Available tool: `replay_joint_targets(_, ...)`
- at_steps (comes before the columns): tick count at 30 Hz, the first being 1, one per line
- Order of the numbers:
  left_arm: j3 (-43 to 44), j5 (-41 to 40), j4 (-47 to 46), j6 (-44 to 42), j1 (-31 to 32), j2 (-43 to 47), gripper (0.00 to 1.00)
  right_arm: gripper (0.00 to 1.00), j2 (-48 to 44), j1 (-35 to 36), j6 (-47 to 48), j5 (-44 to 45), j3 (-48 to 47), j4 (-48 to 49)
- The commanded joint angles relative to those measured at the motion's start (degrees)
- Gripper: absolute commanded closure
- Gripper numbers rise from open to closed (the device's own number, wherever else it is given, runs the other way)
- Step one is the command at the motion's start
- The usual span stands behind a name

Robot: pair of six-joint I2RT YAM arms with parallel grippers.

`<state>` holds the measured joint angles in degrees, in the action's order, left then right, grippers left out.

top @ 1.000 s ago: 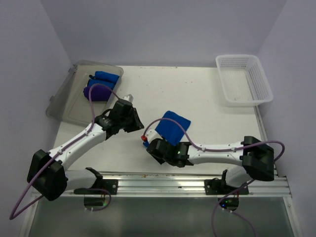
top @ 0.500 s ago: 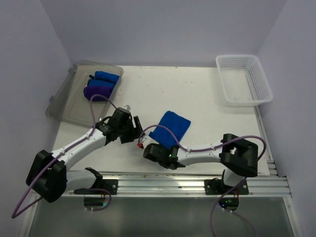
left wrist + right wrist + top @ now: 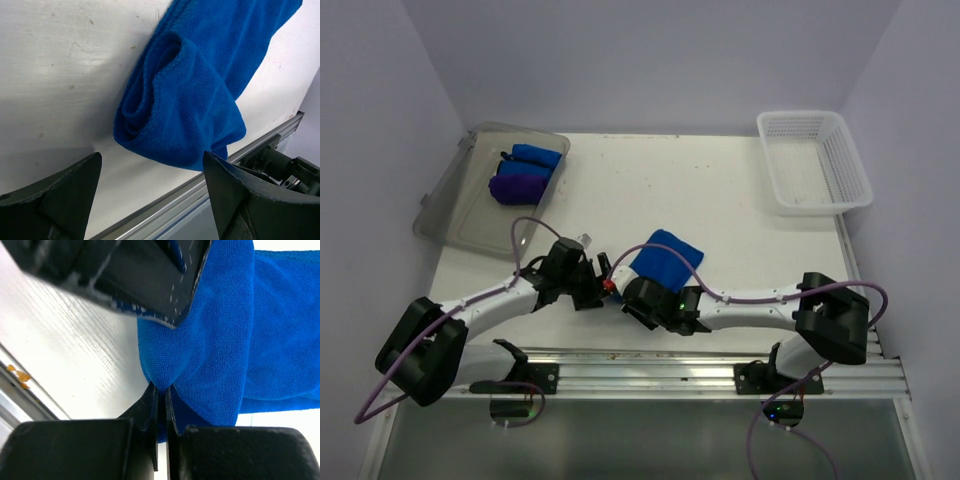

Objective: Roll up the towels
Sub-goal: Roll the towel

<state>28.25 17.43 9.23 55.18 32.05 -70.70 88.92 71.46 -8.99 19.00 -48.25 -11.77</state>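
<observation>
One royal blue towel (image 3: 667, 257) lies on the white table, its near-left end loosely curled into a partial roll (image 3: 175, 105). My left gripper (image 3: 150, 200) stands open just in front of that curled end, one finger on each side and neither touching it. My right gripper (image 3: 162, 388) is shut on a fold of the same towel (image 3: 225, 330) at its near edge. In the top view the two grippers meet at the towel's near-left corner, left (image 3: 599, 278) and right (image 3: 622, 291). A rolled blue towel (image 3: 533, 156) and a rolled dark purple towel (image 3: 517, 186) lie in the tray.
The clear grey plastic tray (image 3: 455, 205) sits at the back left. A white mesh basket (image 3: 815, 200) stands at the back right. The aluminium rail (image 3: 700, 360) runs along the near edge, close in front of both grippers. The left gripper's finger (image 3: 140, 275) fills the top of the right wrist view.
My left gripper came toward the near edge and opened in front of the towel's curled end. My right gripper closed on the towel's near fold.
</observation>
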Motion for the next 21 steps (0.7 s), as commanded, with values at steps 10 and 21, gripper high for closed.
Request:
replay_joint_targets(10,-2.15,-0.55,-12.56,4.14,0.90,-5.84,0.19,1.00,-3.93,-3.61,-0.85,-9.60,1.58,2.81)
replay_joint_targets(21,1.45,-0.12,-12.58,4.59,1.61,-11.83,0.86,0.79,-2.62,-3.35,0.47,-8.64,0.44,-0.27)
